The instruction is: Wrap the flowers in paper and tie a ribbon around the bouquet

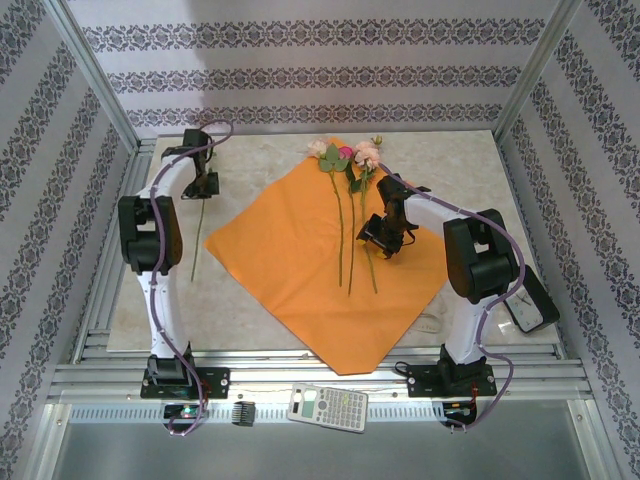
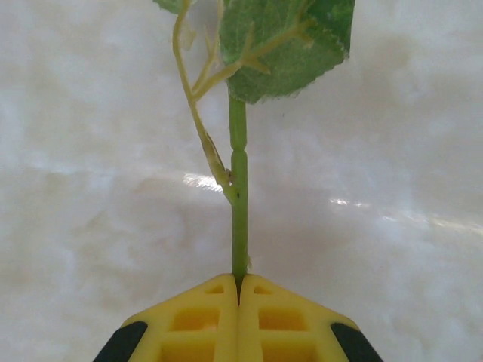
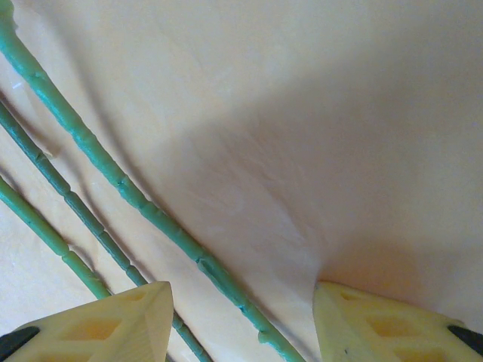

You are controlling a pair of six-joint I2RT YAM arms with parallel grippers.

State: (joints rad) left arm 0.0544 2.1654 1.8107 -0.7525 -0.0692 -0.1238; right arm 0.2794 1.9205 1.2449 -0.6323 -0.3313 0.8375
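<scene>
Left gripper point(image 2: 238, 290): pinched tight on a lone flower stem point(image 2: 238, 211), off the orange paper point(image 1: 290, 250), towards the table's point(image 1: 260, 150) far-left corner.
Right gripper point(image 3: 241, 317): half-spread, empty, over the paper beside three stems point(image 3: 98, 157).
Risk: the thin stem could swivel in the pinch when lifted, landing crooked.

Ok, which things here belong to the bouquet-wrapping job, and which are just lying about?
Job: orange paper; three flowers lying on it; fourth flower, stem clamped in the left pincer; right pincer, open over the paper.
Lying about: calculator on the front rail; small black object beside it; flat device by the right arm.
</scene>
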